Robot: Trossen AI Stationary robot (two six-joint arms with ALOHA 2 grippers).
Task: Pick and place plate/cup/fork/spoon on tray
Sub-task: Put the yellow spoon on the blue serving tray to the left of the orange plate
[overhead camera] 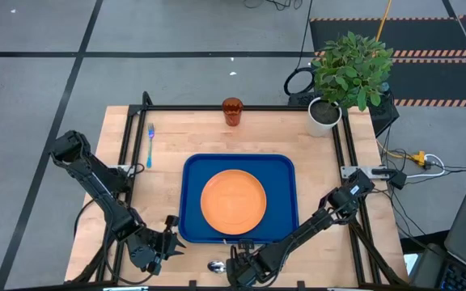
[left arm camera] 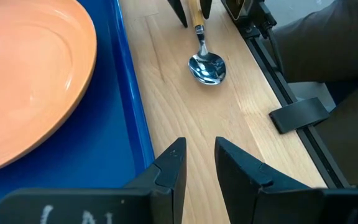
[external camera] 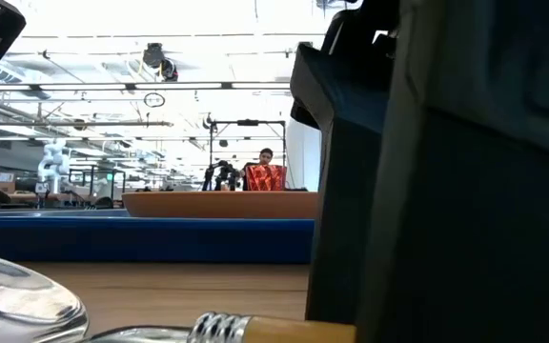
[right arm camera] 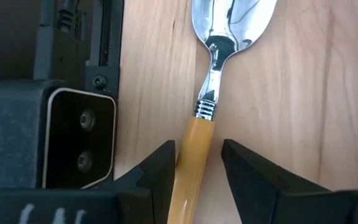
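Right tool (right arm camera: 197, 165) straddles the spoon (right arm camera: 213, 87) handle, fingers apart, not yet clamped; spoon lies flat on the counter (left arm camera: 241, 99) just off the tray (overhead camera: 191, 202). Centre, drop to the wood, then pinch. Left tool (left arm camera: 199, 165) idles released nearby.

There was one round orange plate (overhead camera: 233, 201), one dark-blue rectangular plastic tray (overhead camera: 192, 196), one reddish-brown tumbler (overhead camera: 232, 111), one light-blue plastic fork (overhead camera: 150, 145), one orange-handled metal spoon (right arm camera: 211, 93), and one white-potted green plant (overhead camera: 345, 77).

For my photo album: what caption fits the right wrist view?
Right gripper straddles the spoon handle, fingers open, on the wooden table.
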